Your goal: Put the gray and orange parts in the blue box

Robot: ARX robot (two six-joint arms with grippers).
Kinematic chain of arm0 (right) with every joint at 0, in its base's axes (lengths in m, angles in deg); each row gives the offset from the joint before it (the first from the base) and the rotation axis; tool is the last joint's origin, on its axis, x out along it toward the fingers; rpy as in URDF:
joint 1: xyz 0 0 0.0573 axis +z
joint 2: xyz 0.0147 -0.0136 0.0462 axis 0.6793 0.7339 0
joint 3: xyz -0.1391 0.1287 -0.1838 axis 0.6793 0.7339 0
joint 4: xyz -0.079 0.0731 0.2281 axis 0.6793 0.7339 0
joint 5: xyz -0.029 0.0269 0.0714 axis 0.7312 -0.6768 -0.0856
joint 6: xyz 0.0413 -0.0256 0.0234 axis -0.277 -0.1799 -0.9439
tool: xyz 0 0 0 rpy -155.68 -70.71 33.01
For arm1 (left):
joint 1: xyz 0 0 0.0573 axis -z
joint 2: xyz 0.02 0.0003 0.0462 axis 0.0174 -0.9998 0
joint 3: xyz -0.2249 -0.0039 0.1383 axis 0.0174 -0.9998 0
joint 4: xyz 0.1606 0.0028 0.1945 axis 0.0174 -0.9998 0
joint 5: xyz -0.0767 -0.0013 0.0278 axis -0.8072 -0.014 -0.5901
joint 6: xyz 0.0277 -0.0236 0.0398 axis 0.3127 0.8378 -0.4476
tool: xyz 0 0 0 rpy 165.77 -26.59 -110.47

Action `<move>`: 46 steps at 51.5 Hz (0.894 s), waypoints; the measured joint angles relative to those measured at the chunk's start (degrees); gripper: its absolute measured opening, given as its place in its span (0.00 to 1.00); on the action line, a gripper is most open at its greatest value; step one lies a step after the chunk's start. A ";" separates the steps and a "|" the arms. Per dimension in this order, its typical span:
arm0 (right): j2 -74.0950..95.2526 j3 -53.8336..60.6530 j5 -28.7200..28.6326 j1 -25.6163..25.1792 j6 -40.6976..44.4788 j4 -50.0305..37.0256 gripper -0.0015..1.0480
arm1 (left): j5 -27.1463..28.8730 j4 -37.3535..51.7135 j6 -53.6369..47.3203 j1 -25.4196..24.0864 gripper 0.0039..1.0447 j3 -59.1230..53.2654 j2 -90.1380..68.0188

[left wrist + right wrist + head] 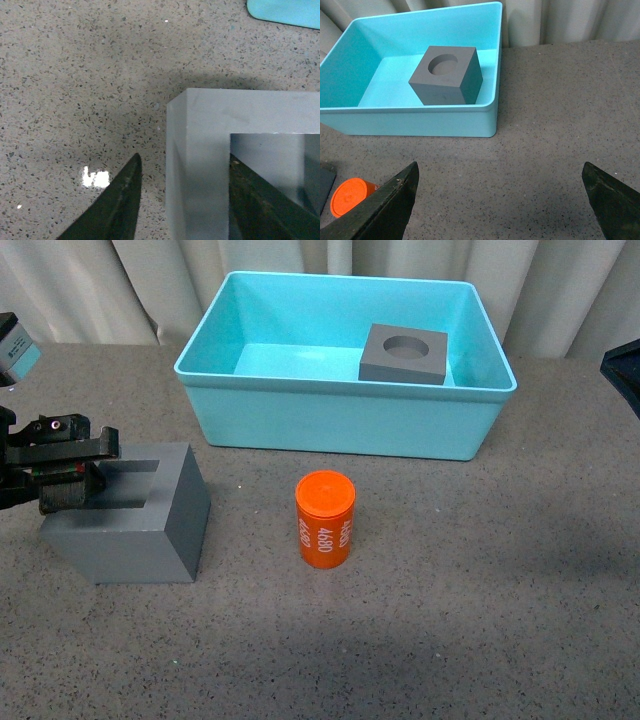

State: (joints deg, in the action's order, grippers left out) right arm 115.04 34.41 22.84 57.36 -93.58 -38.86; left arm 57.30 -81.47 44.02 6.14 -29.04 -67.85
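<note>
On the left of the table (470, 620), the left gripper (184, 160) straddles one wall of the square-recess gray cube (140, 525). Its jaws are spread, with the outer finger clear of the wall and the other down in the recess. The orange cylinder (325, 520) stands upright in front of the blue box (330, 425). Inside the box, the round-recess gray cube (403, 353) sits toward the right. The right gripper (500, 167) hangs spread wide, holding nothing.

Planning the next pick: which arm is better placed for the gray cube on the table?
Left. The left claw straddles a wall of the square-recess cube; the right claw hangs open near the blue box.
</note>
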 joint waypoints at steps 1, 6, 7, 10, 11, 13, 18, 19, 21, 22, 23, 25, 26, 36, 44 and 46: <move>0.00 0.00 0.02 -0.02 0.00 0.00 0.91 | -0.07 0.00 0.02 0.02 0.46 0.02 0.02; 0.00 0.00 0.04 -0.02 0.00 0.00 0.91 | -0.48 -0.02 0.70 0.33 0.32 0.02 0.26; 0.00 0.00 0.04 -0.02 -0.02 0.00 0.91 | -0.52 -0.02 0.74 0.33 0.30 0.02 0.26; 0.00 0.00 0.04 -0.02 -0.02 0.00 0.91 | -0.59 -0.07 1.11 0.46 0.24 0.02 0.46; 0.00 0.00 0.02 -0.02 0.00 0.00 0.91 | -0.55 -0.07 1.14 0.50 0.21 0.00 0.59; 0.00 0.00 0.04 -0.02 -0.02 0.00 0.91 | -0.55 -0.04 1.33 0.55 0.19 0.00 0.68; 0.00 0.00 0.02 -0.02 -0.02 0.00 0.91 | -1.42 0.85 2.47 0.63 0.17 -0.24 1.36; 0.00 0.00 0.02 -0.02 0.00 0.00 0.91 | -1.62 1.16 2.62 0.63 0.17 -0.33 1.46; 0.00 0.00 0.04 -0.02 0.00 0.00 0.91 | -2.89 2.08 3.52 0.63 0.17 -0.46 1.88; 0.00 0.00 0.02 -0.02 0.00 0.00 0.91 | -3.45 2.95 4.37 0.66 0.17 -0.50 2.49; 0.00 0.00 0.02 -0.02 0.00 0.00 0.91 | -3.50 3.39 4.70 0.77 0.17 -0.50 2.99; 0.00 0.00 0.02 -0.02 0.00 0.00 0.91 | -3.32 4.33 5.79 1.03 0.17 -0.50 4.35; 0.00 0.00 0.02 0.00 0.00 0.00 0.91 | -3.13 4.94 6.21 1.18 0.17 -0.50 5.09; 0.00 0.00 0.04 -0.02 0.00 0.00 0.91 | -3.82 13.94 12.09 4.76 0.17 4.26 11.19; 0.00 0.00 0.02 0.00 -0.02 0.00 0.91 | -0.42 12.81 12.92 6.93 0.17 13.05 5.88; 0.00 0.00 0.04 -0.02 0.00 0.00 0.91 | 0.68 11.26 12.81 7.30 0.17 15.47 3.52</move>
State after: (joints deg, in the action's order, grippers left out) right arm 115.04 34.41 22.88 57.33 -93.58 -38.86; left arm 57.98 -70.22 56.83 13.44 -13.57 -64.33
